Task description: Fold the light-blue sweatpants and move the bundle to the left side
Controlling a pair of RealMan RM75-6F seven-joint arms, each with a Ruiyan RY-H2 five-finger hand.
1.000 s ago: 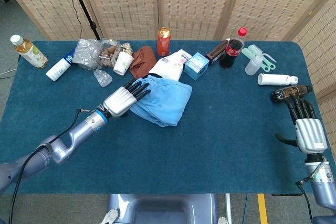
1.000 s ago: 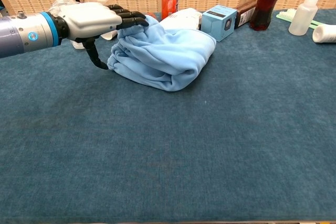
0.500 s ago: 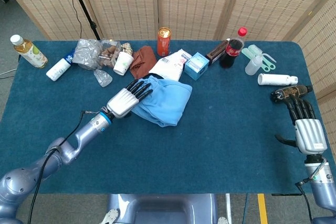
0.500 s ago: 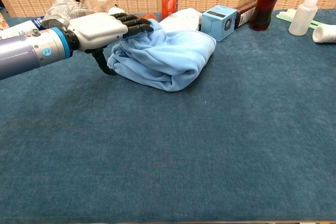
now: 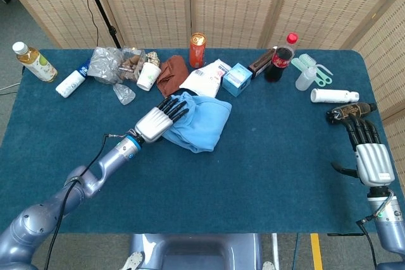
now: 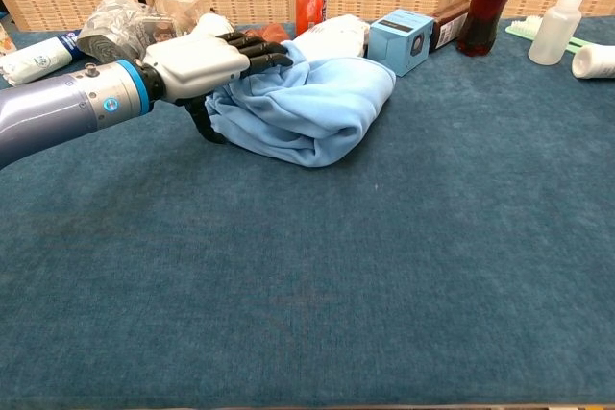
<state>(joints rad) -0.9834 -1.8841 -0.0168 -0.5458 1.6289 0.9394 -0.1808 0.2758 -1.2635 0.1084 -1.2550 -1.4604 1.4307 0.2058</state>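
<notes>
The light-blue sweatpants [image 5: 202, 121] lie in a rumpled bundle at the middle of the blue table [image 5: 266, 175], and they also show in the chest view [image 6: 322, 103]. My left hand [image 5: 155, 122] is at the bundle's left edge. Its dark fingers [image 6: 259, 48] lie stretched over the top of the cloth, and the thumb hangs down against the left side of the bundle. I cannot see any fold pinched between them. My right hand [image 5: 371, 156] is raised above the table near its right edge, holding nothing, with its fingers straight and pointing away from me.
Along the back stand an orange can [image 5: 198, 49], a cola bottle [image 5: 282, 57], a blue box [image 5: 237, 78], a white packet [image 5: 205, 78], a brown cloth [image 5: 172, 74], a paper cup [image 5: 147, 76] and plastic bags [image 5: 106, 64]. A dark object [image 5: 347, 112] lies just beyond my right fingers.
My left hand has slid to the right, further onto the bundle's left edge, and the arm has stretched out. The right hand has not moved.
</notes>
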